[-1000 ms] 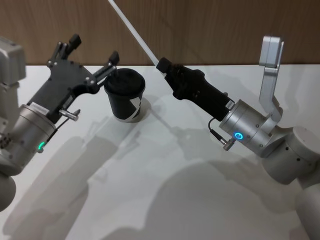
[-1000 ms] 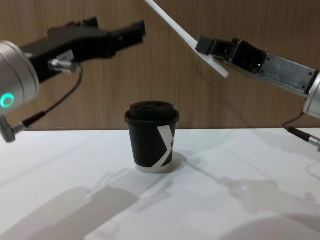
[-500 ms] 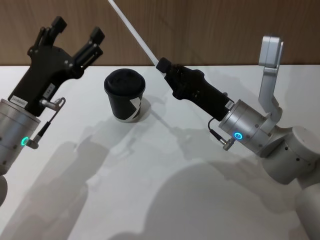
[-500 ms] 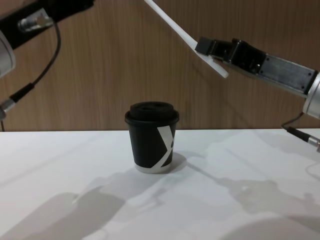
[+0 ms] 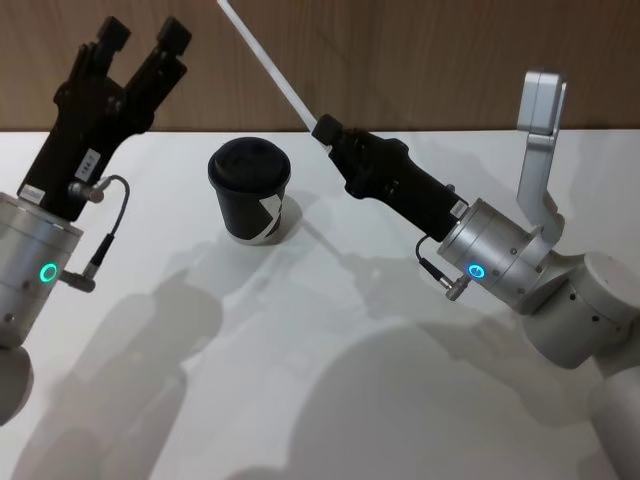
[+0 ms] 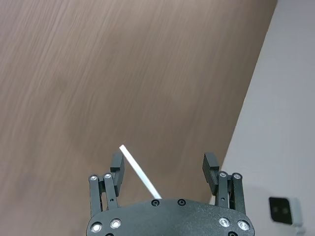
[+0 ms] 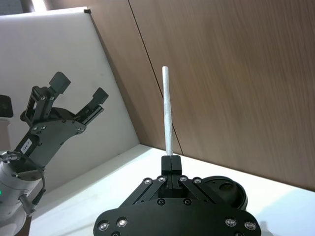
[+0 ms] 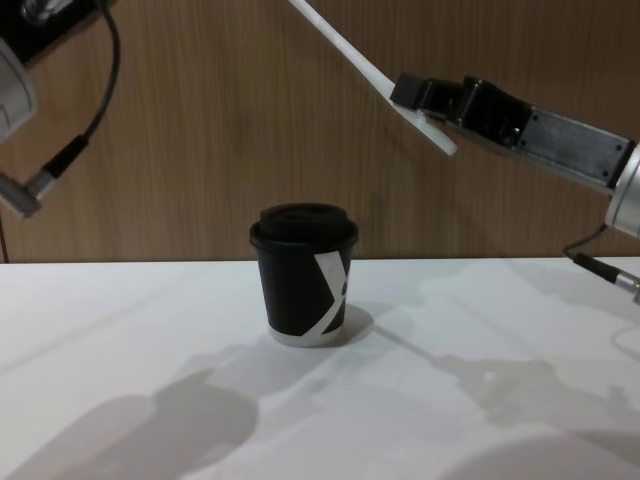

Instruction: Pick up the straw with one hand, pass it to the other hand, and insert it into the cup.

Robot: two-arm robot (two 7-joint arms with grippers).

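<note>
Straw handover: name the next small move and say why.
Probably bring the left gripper toward the free upper length of the straw until its open fingers straddle it. The right gripper is shut on the straw near its lower end, tilted, higher than the cup; the left wrist view shows it between those fingers, untouched.

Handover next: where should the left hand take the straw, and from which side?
Take the straw on its long free shaft above the right hand. It slants up toward the robot's left, so the open left hand should probably come in from that side, fingers straddling it crosswise.
</note>
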